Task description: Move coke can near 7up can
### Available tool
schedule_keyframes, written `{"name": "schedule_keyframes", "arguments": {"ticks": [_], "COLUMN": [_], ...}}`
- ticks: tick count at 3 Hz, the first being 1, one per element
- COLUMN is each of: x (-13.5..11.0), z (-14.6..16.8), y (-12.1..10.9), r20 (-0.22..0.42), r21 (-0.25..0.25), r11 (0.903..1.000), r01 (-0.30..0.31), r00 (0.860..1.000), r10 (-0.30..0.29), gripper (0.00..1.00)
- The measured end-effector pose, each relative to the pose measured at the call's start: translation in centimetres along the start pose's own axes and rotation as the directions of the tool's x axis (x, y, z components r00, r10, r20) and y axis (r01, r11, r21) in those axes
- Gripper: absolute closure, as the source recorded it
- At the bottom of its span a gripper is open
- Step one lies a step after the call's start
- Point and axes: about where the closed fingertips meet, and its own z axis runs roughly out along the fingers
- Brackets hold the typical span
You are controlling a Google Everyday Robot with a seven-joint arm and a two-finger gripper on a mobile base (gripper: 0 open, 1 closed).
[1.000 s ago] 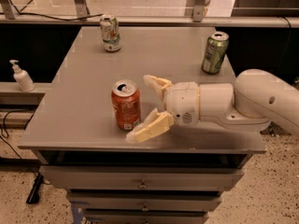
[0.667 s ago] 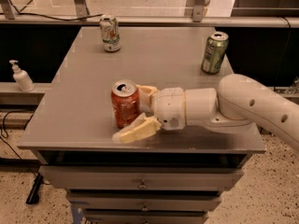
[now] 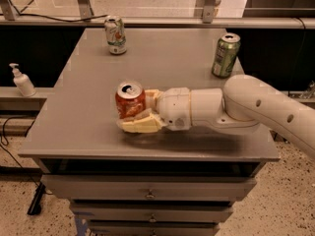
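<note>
The coke can (image 3: 129, 96), red-orange with a silver top, stands upright on the grey table (image 3: 74, 127) near its front edge. My gripper (image 3: 134, 110) reaches in from the right and is closing around the can's lower half. One cream finger (image 3: 139, 126) lies along the can's near side; the other (image 3: 151, 95) shows behind it. The can still rests on the table. The 7up can (image 3: 115, 35), pale with green and red markings, stands at the table's far left, well apart from the coke can.
A dark green can (image 3: 226, 54) stands at the table's far right, just beyond my white arm (image 3: 256, 107). A white pump bottle (image 3: 22, 80) sits on a lower ledge to the left. Drawers lie below the table's front edge.
My gripper has moved left onto the coke can, and its fingers have drawn in from a wide spread to both sides of the can. The coke can has shifted slightly; the other cans have not moved.
</note>
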Motion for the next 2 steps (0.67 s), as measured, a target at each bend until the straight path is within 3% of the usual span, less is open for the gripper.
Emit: {"name": "schedule_keyframes", "arguments": {"ticks": [1, 2], "x": [-0.9, -1.7], "z": [-1.4, -4.9], "y": [-3.5, -7.2], "r20": [0.017, 0.077], "r21": [0.052, 0.201], "r11": [0.9987, 0.9728], "r01": [0.000, -0.115], "r00": [1.000, 0.992], "r10": [-0.001, 0.102], "gripper": [0.87, 1.00]}}
